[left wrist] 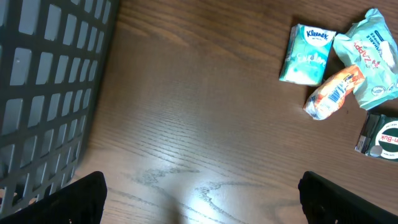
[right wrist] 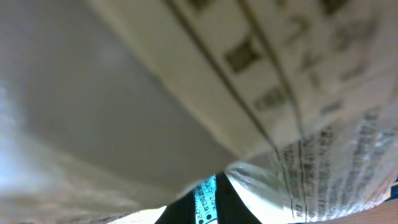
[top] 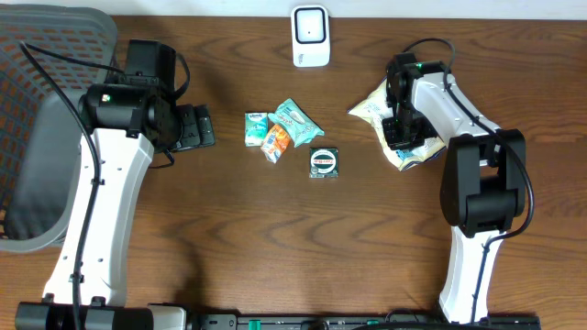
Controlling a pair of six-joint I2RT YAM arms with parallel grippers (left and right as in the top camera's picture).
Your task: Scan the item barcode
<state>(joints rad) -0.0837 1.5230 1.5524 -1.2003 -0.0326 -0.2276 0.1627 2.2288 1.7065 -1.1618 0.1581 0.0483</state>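
A white and yellow printed bag lies at the right of the table, partly under my right gripper. In the right wrist view the bag fills nearly the whole frame, and my right gripper is shut on a thin edge of it with cyan print. The white barcode scanner stands at the far middle edge of the table. My left gripper hovers left of centre; in its wrist view it stands open over bare wood with nothing between the fingers.
A Kleenex pack, an orange packet, a teal packet and a small black pack lie clustered at the centre. A grey mesh basket sits at the left edge.
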